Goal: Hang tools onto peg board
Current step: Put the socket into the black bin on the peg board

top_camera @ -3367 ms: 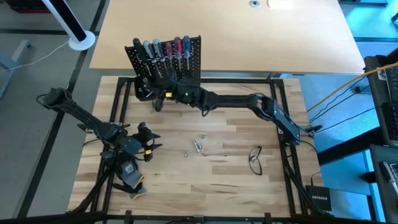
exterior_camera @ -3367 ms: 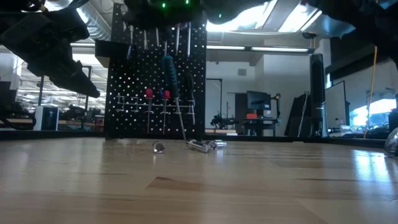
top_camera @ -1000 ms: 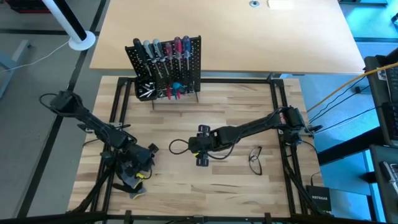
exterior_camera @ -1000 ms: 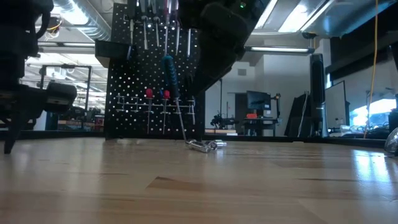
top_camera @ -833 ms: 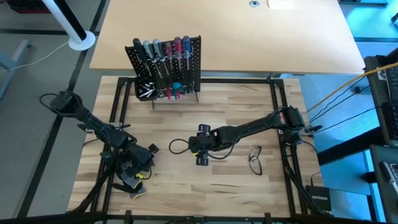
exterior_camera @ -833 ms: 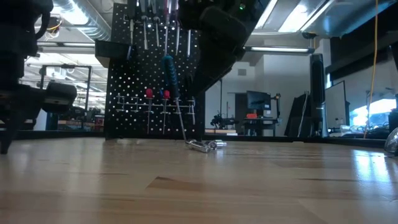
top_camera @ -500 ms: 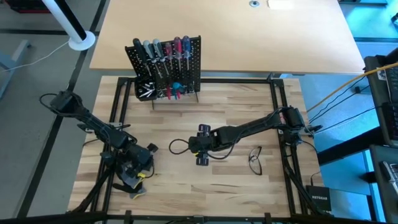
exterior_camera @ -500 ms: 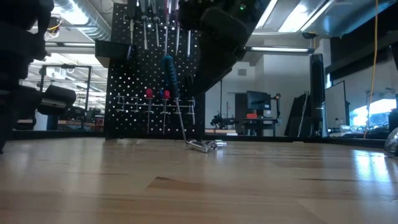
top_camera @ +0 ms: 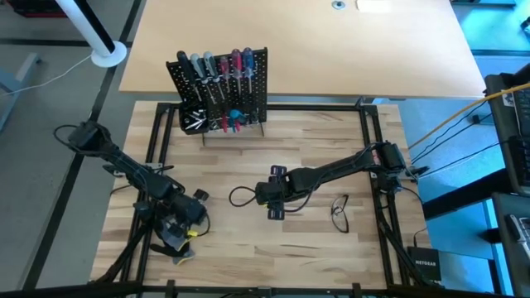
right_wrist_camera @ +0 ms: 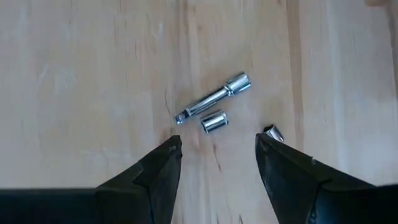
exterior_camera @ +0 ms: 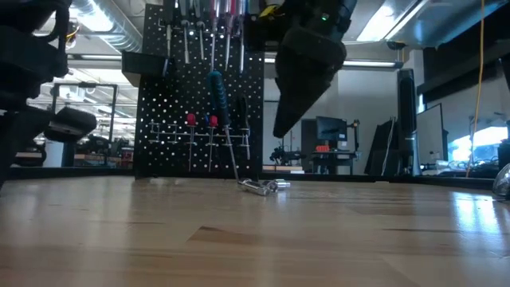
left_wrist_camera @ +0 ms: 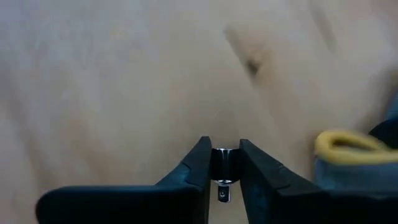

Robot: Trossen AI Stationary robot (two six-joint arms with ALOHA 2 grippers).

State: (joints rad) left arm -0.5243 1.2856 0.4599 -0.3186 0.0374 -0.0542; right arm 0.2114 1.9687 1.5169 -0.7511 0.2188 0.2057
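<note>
Left wrist view shows my left hand (left_wrist_camera: 222, 163) pinching a small silver bit (left_wrist_camera: 222, 160) just above the worktop (left_wrist_camera: 124, 81). My right hand (right_wrist_camera: 217, 154) hovers wide over three silver bits (right_wrist_camera: 214, 107).

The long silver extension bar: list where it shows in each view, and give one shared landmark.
High view: hidden under the right gripper, mid-table.
Low view: long silver extension bar on the tabletop, before the peg board.
Left wrist view: not in it.
Right wrist view: beyond the open fingers.
Landmark: short silver socket beside it.
</note>
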